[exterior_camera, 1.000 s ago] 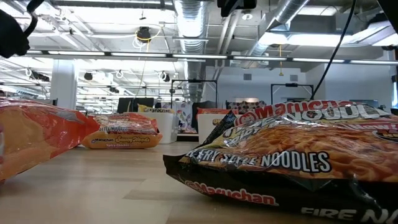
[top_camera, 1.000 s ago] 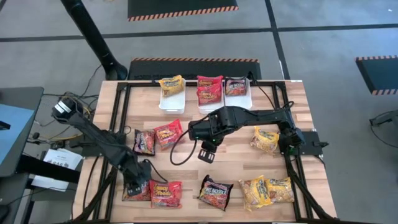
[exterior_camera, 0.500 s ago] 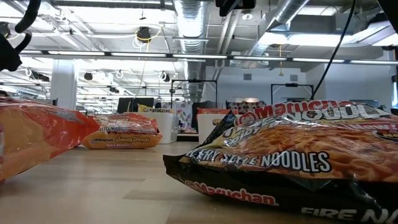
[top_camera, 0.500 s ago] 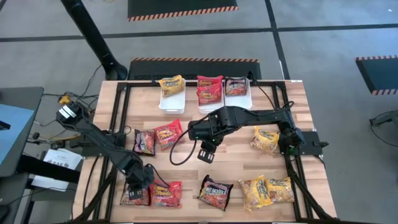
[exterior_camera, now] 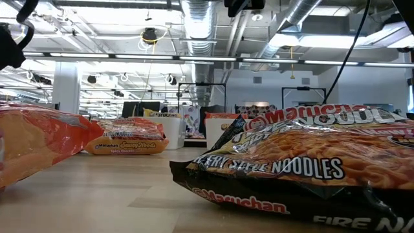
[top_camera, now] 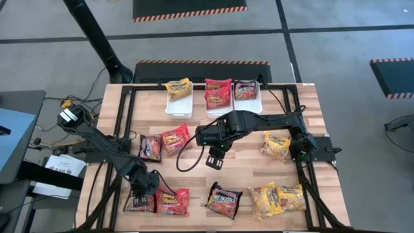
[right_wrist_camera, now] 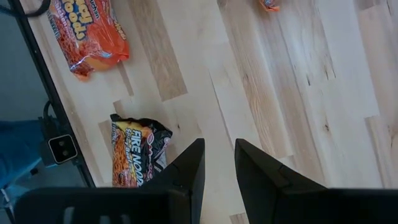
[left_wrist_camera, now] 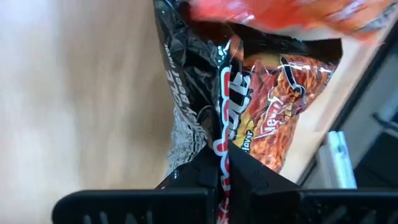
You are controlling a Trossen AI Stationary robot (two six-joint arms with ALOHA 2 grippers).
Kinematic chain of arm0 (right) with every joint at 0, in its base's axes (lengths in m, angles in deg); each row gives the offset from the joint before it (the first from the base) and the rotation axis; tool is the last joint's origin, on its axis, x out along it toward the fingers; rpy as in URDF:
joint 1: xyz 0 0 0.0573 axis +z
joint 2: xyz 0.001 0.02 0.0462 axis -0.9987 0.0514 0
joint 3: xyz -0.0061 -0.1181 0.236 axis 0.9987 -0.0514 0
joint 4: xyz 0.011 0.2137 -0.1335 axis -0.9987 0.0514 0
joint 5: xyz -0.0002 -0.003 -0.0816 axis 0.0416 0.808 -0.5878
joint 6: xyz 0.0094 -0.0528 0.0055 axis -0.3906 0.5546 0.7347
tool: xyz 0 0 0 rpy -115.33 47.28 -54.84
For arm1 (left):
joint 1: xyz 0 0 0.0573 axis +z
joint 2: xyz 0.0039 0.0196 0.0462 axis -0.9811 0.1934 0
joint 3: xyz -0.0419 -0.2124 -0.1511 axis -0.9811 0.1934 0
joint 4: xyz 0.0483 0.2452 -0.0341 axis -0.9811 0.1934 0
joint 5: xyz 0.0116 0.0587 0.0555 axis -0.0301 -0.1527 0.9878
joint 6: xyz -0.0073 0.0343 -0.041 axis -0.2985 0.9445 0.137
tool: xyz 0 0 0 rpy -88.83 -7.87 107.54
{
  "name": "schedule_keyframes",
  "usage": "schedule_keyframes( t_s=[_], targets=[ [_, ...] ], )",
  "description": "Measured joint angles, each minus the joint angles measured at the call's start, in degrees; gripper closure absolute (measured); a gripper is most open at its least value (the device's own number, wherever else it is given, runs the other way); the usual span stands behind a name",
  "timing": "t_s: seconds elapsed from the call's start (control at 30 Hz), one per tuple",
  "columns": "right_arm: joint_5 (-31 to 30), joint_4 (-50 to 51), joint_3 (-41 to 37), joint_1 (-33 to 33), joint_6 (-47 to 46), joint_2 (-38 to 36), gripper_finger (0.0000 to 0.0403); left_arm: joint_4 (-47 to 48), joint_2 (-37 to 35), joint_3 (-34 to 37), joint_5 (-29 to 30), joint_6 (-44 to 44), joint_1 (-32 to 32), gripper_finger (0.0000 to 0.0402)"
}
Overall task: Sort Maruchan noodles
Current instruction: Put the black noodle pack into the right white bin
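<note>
Black, crinkly plastic was what the left gripper [left_wrist_camera: 222, 180] had clenched: the dark packet [top_camera: 141, 202] at the counter's [top_camera: 246, 169] near left corner, pinched along a raised fold of its wrapper, probably because a flat packet offers no other edge to bite. It lay touching a red packet [top_camera: 173, 201] beside it, so lifting might drag that neighbour. Other Maruchan noodles lay loose across the wood: a dark and a red packet [top_camera: 174, 139] side by side nearer the middle, another dark one [top_camera: 224, 199] at the near edge, and yellow ones [top_camera: 277, 198] toward the right. Three white bins [top_camera: 179, 107] at the far edge each held packets, apparently grouped by colour, yellow, red, dark. The right gripper [right_wrist_camera: 216, 163] hung over the middle with its fingers parted around nothing, apparently waiting its turn.
</note>
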Motion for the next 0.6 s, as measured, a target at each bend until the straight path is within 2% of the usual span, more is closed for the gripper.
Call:
schedule_keyframes(
  t_s=[0.33,0.6],
  targets=[
    [0.0,-3.0,0.0,-0.1,2.9,0.0,0.0287,5.6,-10.1,0.1,3.2,1.6,4.1,0.0401],
    [-0.4,-3.8,0.0,-0.1,5.4,0.0,0.0242,9.1,-15.3,0.1,4.5,4.6,7.3,0.0401]
  ],
)
